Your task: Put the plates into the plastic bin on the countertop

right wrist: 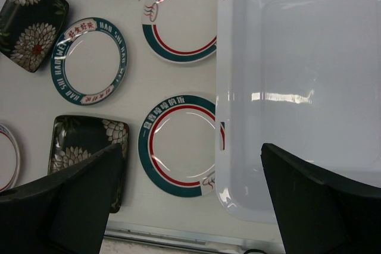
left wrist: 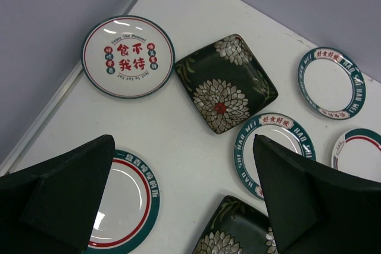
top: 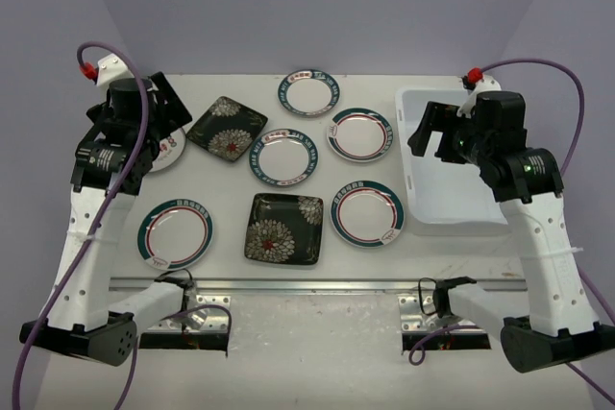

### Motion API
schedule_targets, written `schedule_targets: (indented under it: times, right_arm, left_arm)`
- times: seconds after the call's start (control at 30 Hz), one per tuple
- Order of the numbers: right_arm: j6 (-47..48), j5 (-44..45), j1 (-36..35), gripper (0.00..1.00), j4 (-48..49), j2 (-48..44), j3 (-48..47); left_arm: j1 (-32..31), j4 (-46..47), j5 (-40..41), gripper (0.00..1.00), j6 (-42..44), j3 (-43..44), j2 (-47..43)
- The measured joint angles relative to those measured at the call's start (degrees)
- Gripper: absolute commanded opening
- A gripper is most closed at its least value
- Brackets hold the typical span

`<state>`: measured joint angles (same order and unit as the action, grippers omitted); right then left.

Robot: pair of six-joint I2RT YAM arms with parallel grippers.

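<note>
We find the plastic bin [top: 405, 175] on the right of the table [top: 219, 184], with two plates just beside its left wall, the far-right plate [top: 361, 133] behind the near-right plate [top: 367, 214]. Left of those, the near square plate [top: 284, 228] lies before the middle plate [top: 284, 156], with the far square plate [top: 227, 128] behind and to the left of the middle one. The rearmost plate [top: 308, 92] lies farthest back, and the near-left plate [top: 175, 233] lies before the far-left plate [left wrist: 128, 56].

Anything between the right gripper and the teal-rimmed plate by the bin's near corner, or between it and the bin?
Nothing visible. The right gripper hangs open over the left wall of the empty white translucent plastic bin; the round white teal-rimmed plate lies uncovered beside that wall, the only hurdle.
</note>
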<state>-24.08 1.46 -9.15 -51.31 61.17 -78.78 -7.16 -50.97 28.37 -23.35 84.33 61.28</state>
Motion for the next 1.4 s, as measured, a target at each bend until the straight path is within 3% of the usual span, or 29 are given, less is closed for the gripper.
schedule_targets:
  times: [0.4,0.5,0.57,0.67,0.8,1.03,1.4]
  right_arm:
    - [-0.3,-3.5,0.0,0.99,2.6,-1.6,3.2]
    - [-1.2,-5.3,0.0,0.99,2.8,-1.7,3.4]
    - [-1.9,-7.8,0.0,0.99,3.6,-1.8,3.8]
    - [-2.7,-11.0,0.0,0.99,5.5,-2.5,5.7]
    - [-3.4,-14.1,0.0,0.99,6.3,-3.0,7.7]
    - [-8.2,-23.7,0.0,0.99,11.6,-5.4,12.1]
    - [-13.9,-33.1,0.0,0.99,18.1,-8.1,17.5]
  left_arm:
    - [1.4,-1.8,-0.6,1.00,-4.2,1.1,4.7]
    - [5.9,-1.2,-5.2,1.00,-6.2,0.6,5.5]
    - [12.8,1.2,-12.7,1.00,-8.5,-1.6,6.1]
    - [23.5,8.4,-22.3,1.00,-12.4,-8.3,8.5]
    - [31.7,17.1,-29.3,1.00,-17.2,-17.4,15.5]
    - [37.6,26.9,-33.9,1.00,-22.3,-23.9,27.3]
    - [39.5,32.7,-33.8,0.99,-24.2,-22.7,40.7]
